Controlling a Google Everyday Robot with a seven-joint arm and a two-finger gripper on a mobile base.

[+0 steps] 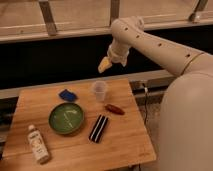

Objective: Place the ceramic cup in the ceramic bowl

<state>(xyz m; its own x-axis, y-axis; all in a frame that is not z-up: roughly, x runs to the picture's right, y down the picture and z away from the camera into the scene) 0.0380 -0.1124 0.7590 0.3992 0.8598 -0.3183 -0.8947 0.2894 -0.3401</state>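
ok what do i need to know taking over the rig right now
Gripper: in the air above the small pale ceramic cup, not touching it.
Cup: upright on the wooden table, up and right of the round green ceramic bowl, apart from it. Bowl is empty.
Done: nothing yet.
Left: grasp the cup, lift it, set it in the bowl.

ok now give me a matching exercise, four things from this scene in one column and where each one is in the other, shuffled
Things:
1 ceramic cup
2 ceramic bowl
3 white bottle
4 gripper

Places:
a near the front left corner of the table
b in the air over the table's far side, holding nothing
c upright on the far side, just right of the blue object
d just left of the black striped object

Pairs: 1-c, 2-d, 3-a, 4-b
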